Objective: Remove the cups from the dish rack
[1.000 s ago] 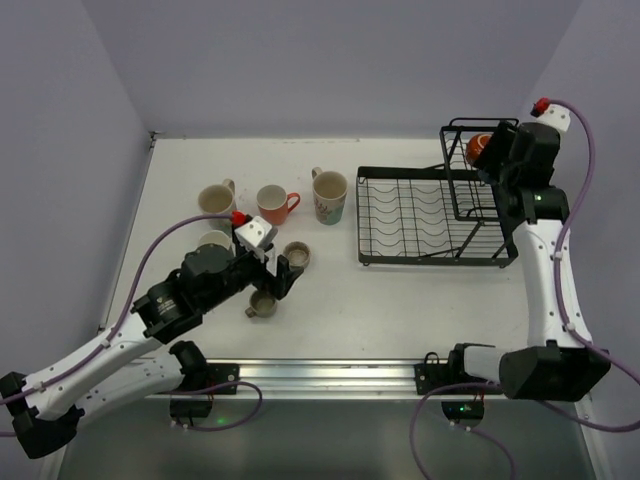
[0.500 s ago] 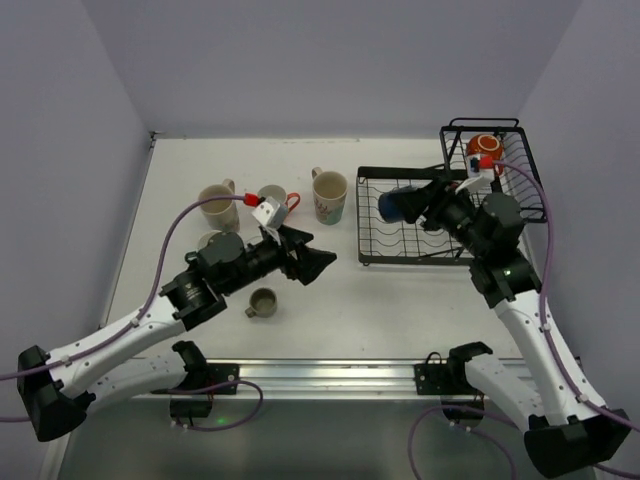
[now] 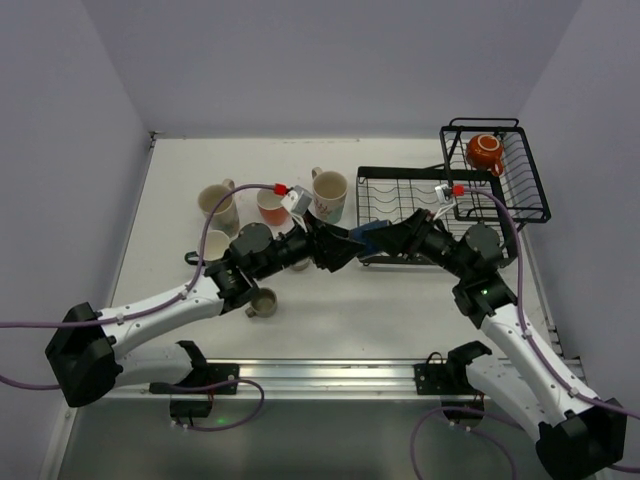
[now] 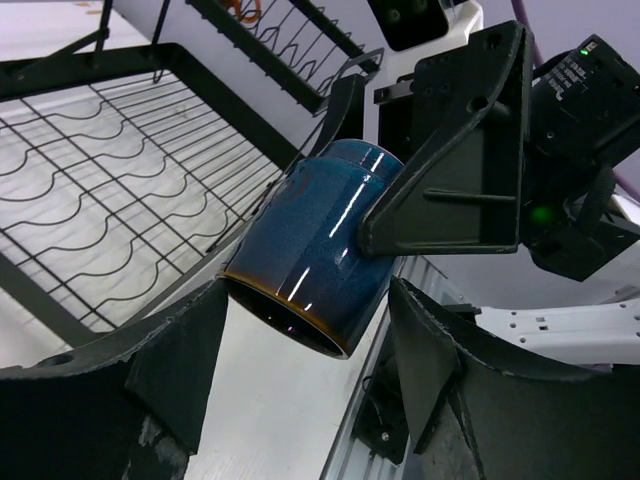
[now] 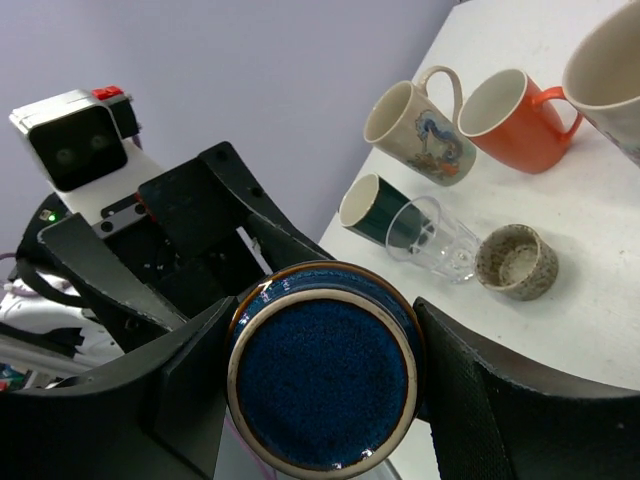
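Observation:
My right gripper is shut on a blue cup and holds it on its side, above the table at the front left corner of the dish rack. In the right wrist view the cup's base faces me between my gripper's fingers. My left gripper is open. In the left wrist view its fingers flank the rim of the blue cup without touching. An orange-red cup lies in the raised basket.
On the table left of the rack stand a cream mug, an orange mug, a patterned cream mug and a small beige cup. A dark teal cup and a clear glass lie there too.
My right arm lifted the blue cup out of the raised basket and carried it left. My left arm swung right to meet it, and its open fingers now flank the cup's rim.

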Controlling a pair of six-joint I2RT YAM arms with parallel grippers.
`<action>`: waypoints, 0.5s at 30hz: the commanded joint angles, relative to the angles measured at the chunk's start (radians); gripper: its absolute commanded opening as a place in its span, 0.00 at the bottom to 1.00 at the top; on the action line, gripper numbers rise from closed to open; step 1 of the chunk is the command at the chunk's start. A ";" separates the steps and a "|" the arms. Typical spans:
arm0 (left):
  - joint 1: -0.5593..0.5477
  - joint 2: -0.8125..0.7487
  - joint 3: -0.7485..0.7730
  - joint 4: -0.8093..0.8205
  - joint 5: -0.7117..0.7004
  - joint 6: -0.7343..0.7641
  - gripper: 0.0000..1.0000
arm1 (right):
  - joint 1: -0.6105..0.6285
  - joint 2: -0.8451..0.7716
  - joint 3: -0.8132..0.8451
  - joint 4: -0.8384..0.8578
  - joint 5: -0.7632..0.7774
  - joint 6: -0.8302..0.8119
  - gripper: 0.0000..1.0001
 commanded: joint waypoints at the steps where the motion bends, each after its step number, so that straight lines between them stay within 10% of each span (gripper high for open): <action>1: -0.021 0.025 0.013 0.146 0.032 -0.048 0.68 | 0.006 -0.034 -0.005 0.152 -0.029 0.045 0.32; 10: -0.052 0.032 0.008 0.207 0.075 -0.053 0.49 | 0.029 0.018 -0.035 0.276 -0.041 0.138 0.33; 13: -0.052 0.016 -0.002 0.217 0.066 -0.042 0.31 | 0.057 0.043 -0.030 0.281 -0.036 0.147 0.34; 15: -0.052 -0.006 -0.011 0.214 0.043 -0.026 0.00 | 0.081 0.057 -0.022 0.275 -0.030 0.147 0.36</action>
